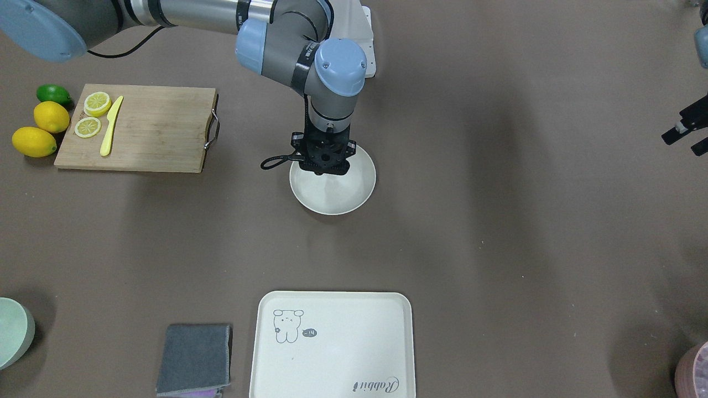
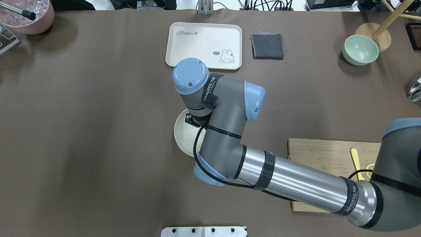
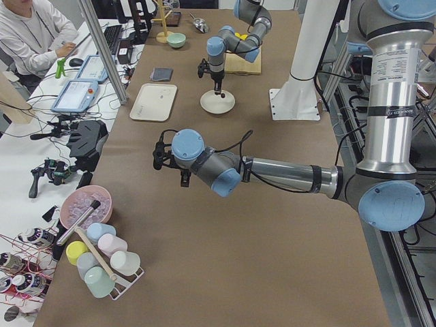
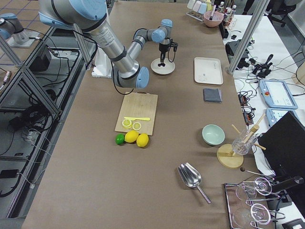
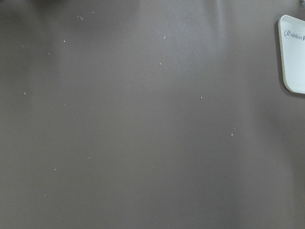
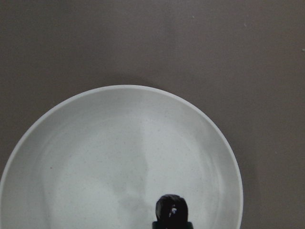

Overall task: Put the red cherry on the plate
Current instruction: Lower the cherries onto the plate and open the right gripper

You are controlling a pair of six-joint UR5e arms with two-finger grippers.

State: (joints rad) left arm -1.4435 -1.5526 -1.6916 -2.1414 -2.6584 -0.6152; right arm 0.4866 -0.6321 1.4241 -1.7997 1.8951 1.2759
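The round cream-white plate (image 1: 332, 196) sits mid-table. My right gripper (image 1: 321, 170) hangs straight above the half of it nearer the robot. In the right wrist view the red cherry (image 6: 171, 210) shows as a glossy, almost black blob at the bottom edge, over the plate's (image 6: 119, 143) inside. It sits at the fingertips, so the gripper looks shut on it. The stems and any second fruit are hidden. My left gripper (image 1: 680, 143) hovers far off at the table's end with its fingers apart and nothing between them.
A wooden cutting board (image 1: 138, 130) holds lemon slices and a yellow knife (image 1: 110, 126), with two lemons (image 1: 51, 116) and a lime (image 1: 53, 94) beside it. A cream rabbit tray (image 1: 332, 345), grey cloth (image 1: 194, 358), green bowl (image 1: 14, 331) and pink bowl (image 1: 694, 370) line the operators' side.
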